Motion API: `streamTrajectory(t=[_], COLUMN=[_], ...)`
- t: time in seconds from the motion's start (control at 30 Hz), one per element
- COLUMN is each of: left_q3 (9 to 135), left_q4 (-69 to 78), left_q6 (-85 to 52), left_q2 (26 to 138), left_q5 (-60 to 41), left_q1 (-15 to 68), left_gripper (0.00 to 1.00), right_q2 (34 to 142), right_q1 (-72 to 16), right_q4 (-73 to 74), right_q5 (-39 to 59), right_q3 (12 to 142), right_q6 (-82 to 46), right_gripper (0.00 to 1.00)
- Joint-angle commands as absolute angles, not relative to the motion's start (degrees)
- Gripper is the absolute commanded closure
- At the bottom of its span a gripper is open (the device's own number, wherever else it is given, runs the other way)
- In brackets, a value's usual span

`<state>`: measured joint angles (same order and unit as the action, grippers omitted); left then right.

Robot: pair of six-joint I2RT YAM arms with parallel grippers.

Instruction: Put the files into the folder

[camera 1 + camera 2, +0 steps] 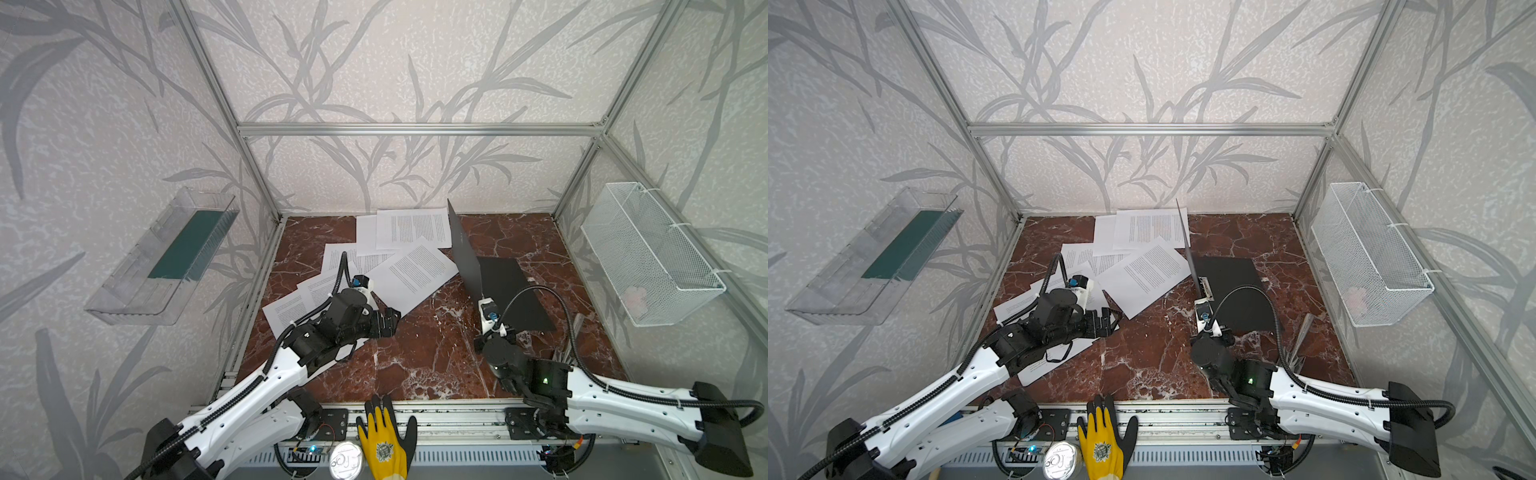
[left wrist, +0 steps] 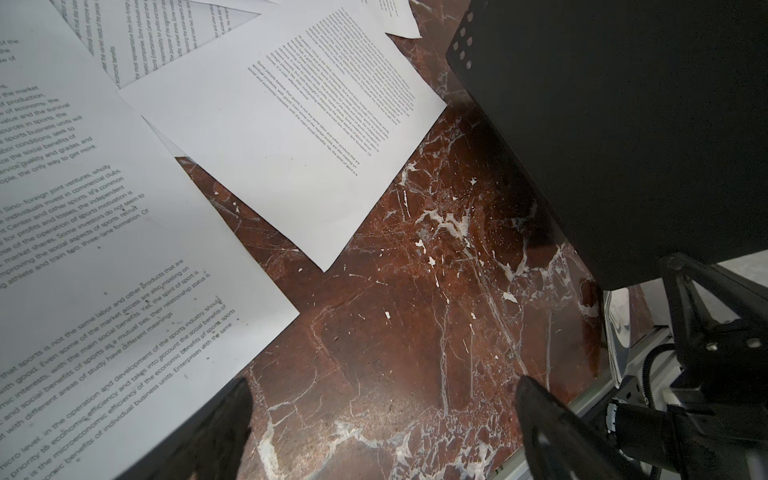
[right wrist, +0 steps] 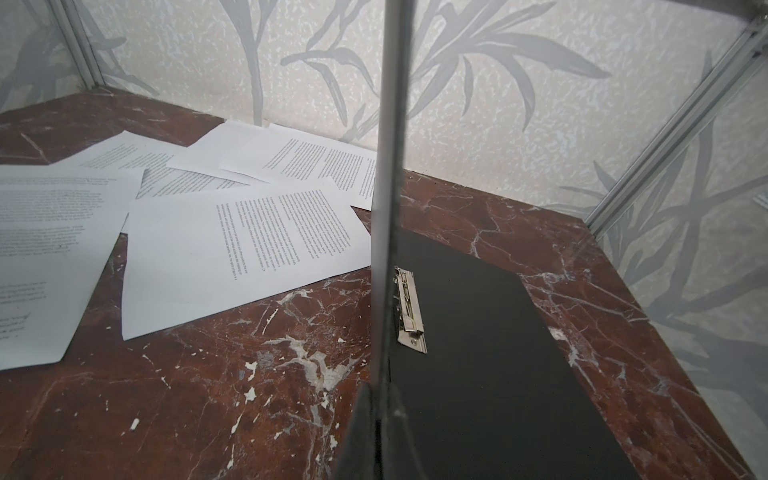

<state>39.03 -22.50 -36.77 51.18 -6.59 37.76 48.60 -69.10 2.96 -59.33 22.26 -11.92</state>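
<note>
Pinched the near upper corner of the folder's [image 1: 505,291] raised cover [image 1: 465,253] with the right gripper [image 3: 378,399], jaws closed tight on the thin edge. Held that cover almost upright on its hinge, with the folder's back panel flat on the marble table [image 1: 415,353]. Showed, in the right wrist view, a silver clip [image 3: 409,307] fixed to the flat panel just beside the hinge.

Found the files [image 1: 411,266] all outside the folder, spread in a loose overlapping fan on its hinge side. Had the nearest sheet's corner close to the foot of the raised cover. Ran one far sheet behind the upright cover in the right wrist view.

Held the left gripper [image 1: 388,320] on the same side of the folder as the sheets and apart from it, jaws spread wide and holding nothing. Showed only bare marble between its fingers [image 2: 548,424] in the left wrist view.

Noted a white wire basket [image 1: 652,253] on the wall beyond the folder's open side, and a yellow glove [image 1: 386,440] on the front rail, nearer than the folder.
</note>
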Motion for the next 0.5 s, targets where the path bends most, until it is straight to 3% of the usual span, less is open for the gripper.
streamTrajectory(t=[0.0,0.13,0.47], left_q3=[41.27,42.20,42.73], left_q4=[-24.58,-25.84,-28.86], left_q6=[-37.88,-37.45,-36.84], left_q2=[50.63,50.03,46.39], left_q5=[-8.57,-8.89,-7.44], left_q1=[36.98,36.05,34.38], left_gripper=[0.01,0.01,0.01], right_q2=[51.98,58.43,70.80], right_q1=[-73.56,-78.52,-84.15], right_q4=[7.33,8.19,2.77], right_q5=[-71.30,-77.54,-81.98], right_q3=[24.55,25.80,29.62], right_q6=[-8.91,-8.70,-17.10], right_gripper=[1.00,1.00,1.00])
